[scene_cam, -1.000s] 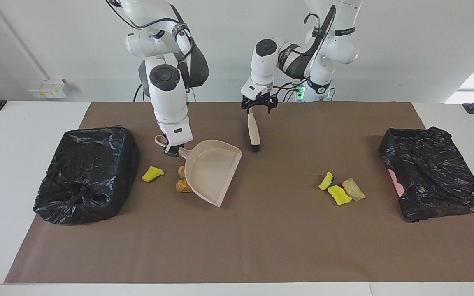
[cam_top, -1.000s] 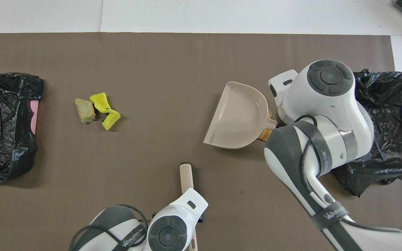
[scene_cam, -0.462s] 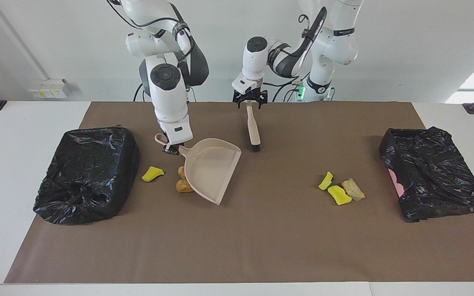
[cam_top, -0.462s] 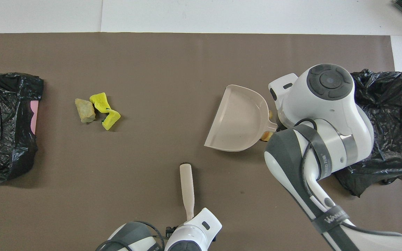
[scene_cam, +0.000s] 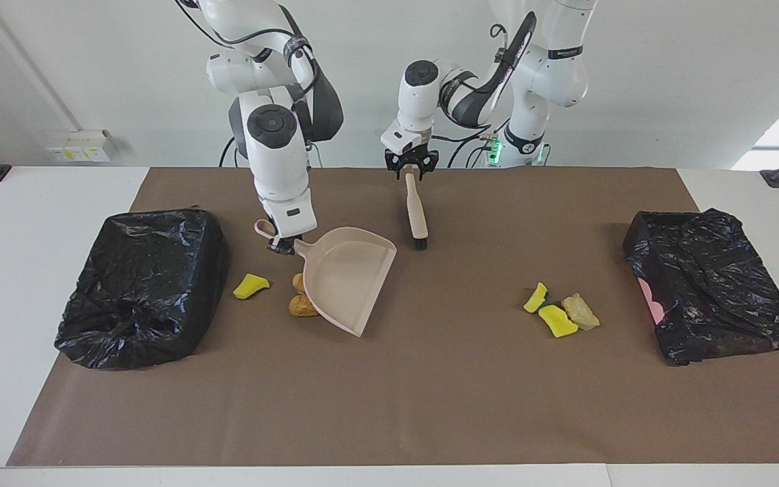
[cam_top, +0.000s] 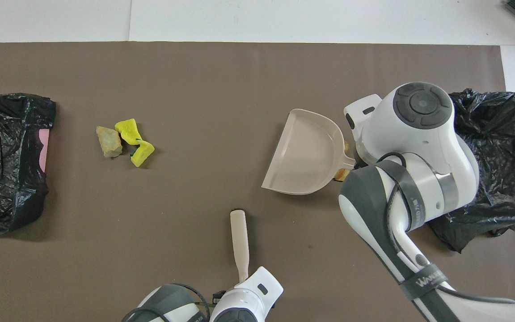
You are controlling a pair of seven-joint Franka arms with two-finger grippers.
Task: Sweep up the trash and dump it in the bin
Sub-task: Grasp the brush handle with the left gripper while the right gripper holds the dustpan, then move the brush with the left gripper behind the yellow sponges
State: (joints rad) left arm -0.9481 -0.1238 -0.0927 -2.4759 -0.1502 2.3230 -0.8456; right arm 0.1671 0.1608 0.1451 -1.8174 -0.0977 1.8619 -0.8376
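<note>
"WANJEED" lettering on the right arm's black strap (cam_top: 427, 273)

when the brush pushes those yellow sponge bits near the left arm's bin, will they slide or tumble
The yellow sponge pieces look light and soft, so they would probably tumble or bounce rather than slide evenly. Their curled, irregular shapes may catch on the brown mat. They lie touching a tan lump, so a push from the brush would likely scatter the cluster.

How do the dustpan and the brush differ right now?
The dustpan is a broad, open scoop; the brush is a slim stick with a dark tip. The dustpan is tilted in the right gripper; the brush lies near mid-table, the left gripper at its handle end. Both are beige.
</note>
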